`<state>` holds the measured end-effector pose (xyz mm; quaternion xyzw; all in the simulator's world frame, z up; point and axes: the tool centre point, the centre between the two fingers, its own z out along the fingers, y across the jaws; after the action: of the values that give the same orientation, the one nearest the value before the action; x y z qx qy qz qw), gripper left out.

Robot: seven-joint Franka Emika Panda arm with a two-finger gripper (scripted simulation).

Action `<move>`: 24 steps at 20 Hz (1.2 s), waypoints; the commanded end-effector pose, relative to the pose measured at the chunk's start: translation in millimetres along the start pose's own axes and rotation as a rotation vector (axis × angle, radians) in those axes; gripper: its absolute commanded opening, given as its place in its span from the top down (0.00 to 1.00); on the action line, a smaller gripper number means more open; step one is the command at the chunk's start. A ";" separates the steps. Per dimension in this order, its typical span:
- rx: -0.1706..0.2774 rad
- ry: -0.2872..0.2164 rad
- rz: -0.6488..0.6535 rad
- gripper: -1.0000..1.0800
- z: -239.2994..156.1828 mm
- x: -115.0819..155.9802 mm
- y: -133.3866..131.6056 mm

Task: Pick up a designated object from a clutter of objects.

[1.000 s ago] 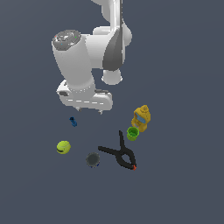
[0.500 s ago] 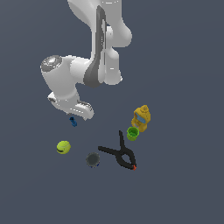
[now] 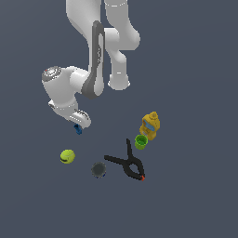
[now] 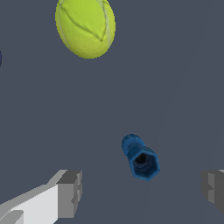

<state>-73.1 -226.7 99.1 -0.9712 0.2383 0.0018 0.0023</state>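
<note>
Blue piece (image 4: pixel 140 157): tiny, rigid, likely light; knobbly, hex-ended body may roll. Grip across barrel mid-length.
Lies on floor beside ball (image 4: pixel 85 27), apart from rest of clutter.
Gripper (image 4: pixel 142 192): fingers spread wide, holding nothing; piece below fingertips, untouched, nearer fingertips than palm.

Arm bent low — pincer (image 4: pixel 140 192) spread wide, empty.
</note>
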 end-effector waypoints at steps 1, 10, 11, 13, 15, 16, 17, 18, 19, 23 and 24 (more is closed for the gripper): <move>-0.003 0.004 0.013 0.04 4.4 -1.0 6.3; -0.003 0.003 0.016 0.04 12.8 -1.7 8.0; -0.003 0.003 0.016 0.04 16.0 -1.9 8.0; -0.004 0.004 0.017 0.04 24.2 -2.1 8.3; -0.004 0.004 0.017 0.04 34.3 -2.3 8.6; -0.004 0.004 0.017 0.04 39.1 -2.4 8.7; -0.004 0.004 0.018 0.04 43.2 -2.4 9.0; -0.004 0.004 0.018 0.04 46.8 -2.3 8.9; -0.004 0.004 0.018 0.04 49.8 -2.2 8.9; -0.004 0.005 0.018 0.04 56.1 -2.0 9.1; -0.004 0.005 0.018 0.04 56.4 -2.0 9.1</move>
<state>-79.6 -233.3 43.9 -0.9690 0.2472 0.0008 0.0001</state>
